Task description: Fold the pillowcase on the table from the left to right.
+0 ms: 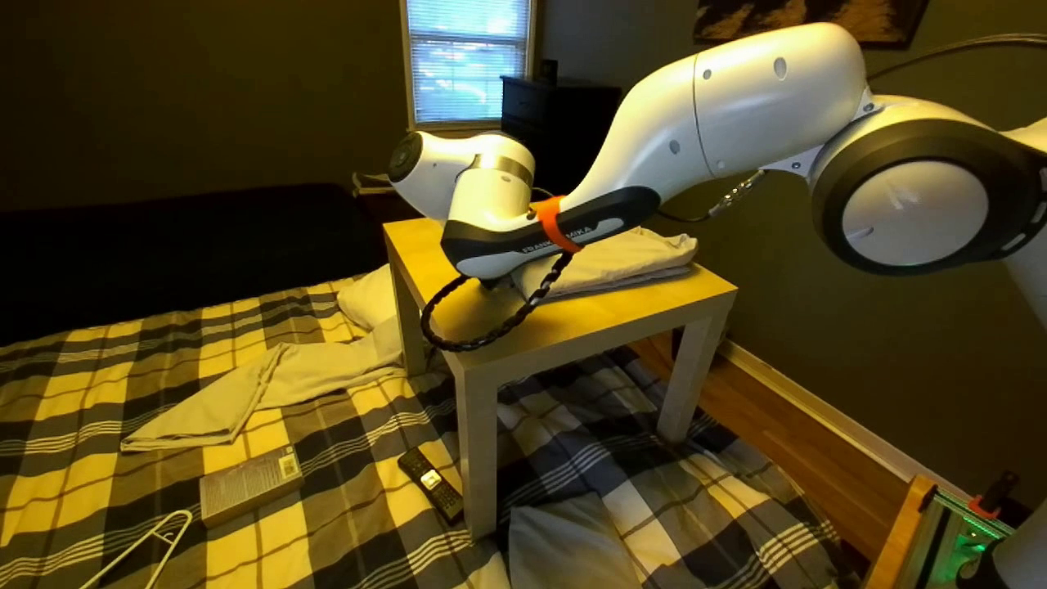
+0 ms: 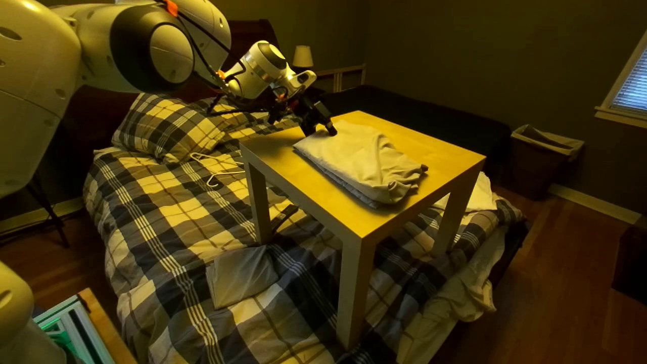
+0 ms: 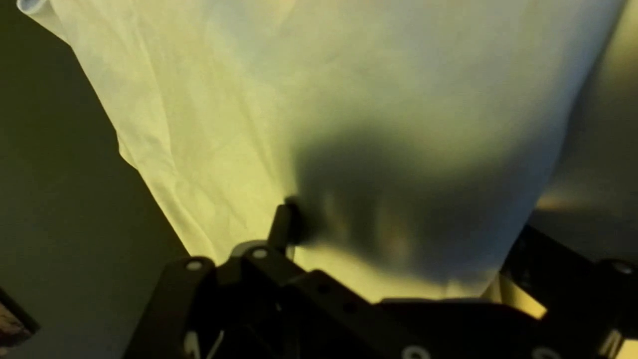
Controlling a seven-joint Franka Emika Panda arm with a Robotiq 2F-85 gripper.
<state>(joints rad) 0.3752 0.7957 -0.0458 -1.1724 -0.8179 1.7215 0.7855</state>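
Wrist view: the gripper (image 3: 404,224) was set wide, its two black fingers (image 3: 280,227) held well apart, with the pale pillowcase (image 3: 214,124) seen between them; whether it was touched could not be told. In an exterior view, one fingertip (image 2: 331,130) was shown over the pillowcase, and its mate just beside the edge. In an exterior view the fingers were hidden by the white Franka arm (image 1: 761,98), around which an orange strap (image 1: 556,225) was wrapped. The pillowcase was laid in stacked layers on a square side table (image 2: 450,159), its end away from the gripper creased and bunched. The table was stood on a plaid comforter (image 1: 352,523) of dark and pale checks. Near one table leg (image 1: 477,458) a black keypad handset (image 1: 431,484) was placed; farther out, a flat box (image 1: 252,485) and a white clothes hanger (image 1: 157,533) were set down. A folded grey cloth (image 2: 242,275) was spread near the table, and a plaid pillow (image 2: 167,126) was placed well apart from it. Farther off, a lamp (image 2: 303,56) and a window with blinds (image 1: 468,65) were also shown.
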